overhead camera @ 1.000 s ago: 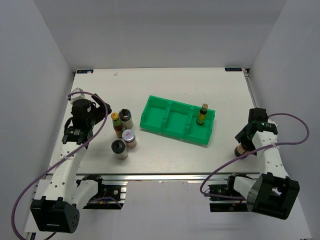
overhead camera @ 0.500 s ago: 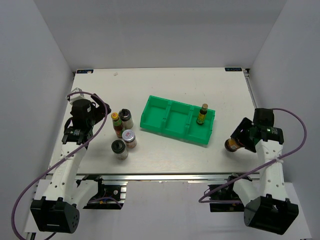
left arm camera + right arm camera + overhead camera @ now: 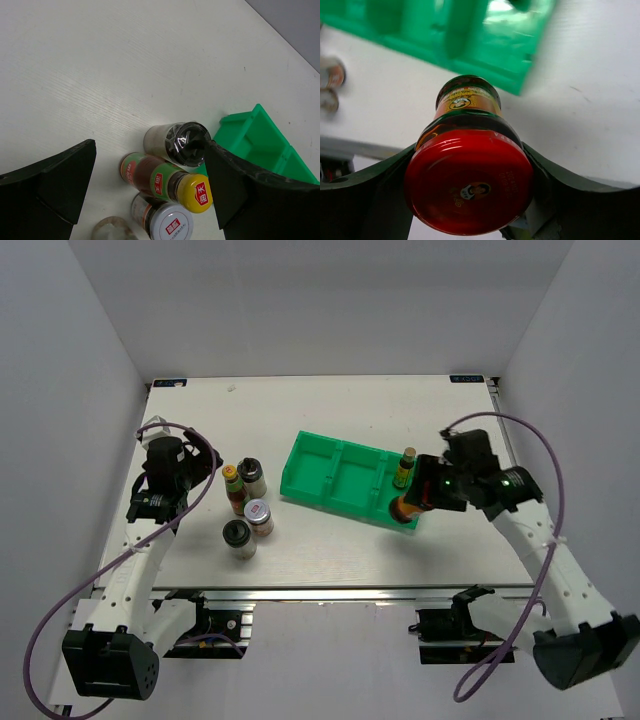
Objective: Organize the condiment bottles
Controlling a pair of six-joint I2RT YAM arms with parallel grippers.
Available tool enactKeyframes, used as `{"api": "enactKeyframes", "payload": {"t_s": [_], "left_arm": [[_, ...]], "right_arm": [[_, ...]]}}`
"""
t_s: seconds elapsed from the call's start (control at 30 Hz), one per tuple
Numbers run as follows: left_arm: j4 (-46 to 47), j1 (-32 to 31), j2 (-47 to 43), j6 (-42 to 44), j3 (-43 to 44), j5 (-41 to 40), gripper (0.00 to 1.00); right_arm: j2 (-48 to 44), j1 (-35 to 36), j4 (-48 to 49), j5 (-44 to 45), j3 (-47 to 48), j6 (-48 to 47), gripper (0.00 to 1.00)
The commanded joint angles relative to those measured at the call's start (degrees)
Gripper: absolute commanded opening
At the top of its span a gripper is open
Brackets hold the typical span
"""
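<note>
Overhead view of a white bench [image 3: 330, 410] with two robot arms mounted at its near edge. The right tool [image 3: 415, 502] is clamped on a red-lidded brown jar [image 3: 402, 508], one finger on each side just below the lid. The jar is held tilted, its lid toward the wrist camera, and from above it overlaps the near right corner of a green tray [image 3: 300, 480]. Whether it touches the tray cannot be told.

The tray has three compartments. A slim sauce bottle [image 3: 404, 468] stands upright in the right one.

The left tool [image 3: 200, 465] has its fingers spread wide and grips nothing. It sits at the left of the bench, just beside a tight group of four upright containers. These are a yellow-capped sauce bottle [image 3: 234, 488], a black-capped shaker [image 3: 251, 475] behind it, a silver-lidded jar [image 3: 259, 517] nearer the arms, and a second black-capped shaker [image 3: 239, 538] nearest the bench edge. The left wrist view shows the first three between the spread fingers [image 3: 50, 185].
</note>
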Motion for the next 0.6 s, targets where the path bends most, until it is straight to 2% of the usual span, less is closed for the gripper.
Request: {"api": "enactKeyframes", "payload": {"t_s": [0.0,0.13,0.4,0.57], "left_arm": [[-0.4,-0.25,-0.07,-0.11,0.84,-1.36,0.98],[-0.49,-0.25,-0.33,-0.02,0.93,-1.63,0.98],[-0.93,-0.25,-0.6,-0.11,0.92,-2.59,0.98],[-1.11,-0.16,-1.04,-0.28,0.84,-3.29,0.98]], "right_arm": [[5.54,8.12,10.12,1.38,7.87,1.98,0.17],[14.15,14.02,12.59,4.81,15.95,0.93,0.17],[30.42,14.91,14.88,9.91,28.45,-0.04,0.14],[40.0,15.17,12.95,13.95,37.05,-0.04,0.15]]}}
